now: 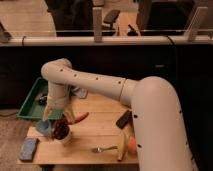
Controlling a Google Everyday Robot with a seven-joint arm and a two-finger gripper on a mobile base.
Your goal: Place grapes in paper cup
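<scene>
Showing gripper [56, 119] hovering just above grapes [61, 129], themselves sitting in the mouth of the white paper cup [65, 140] near the tabletop [97, 134] left end (jaws' opening: cannot tell).

Jaws over grapes [60, 129], seemingly in cup [66, 140]
</scene>
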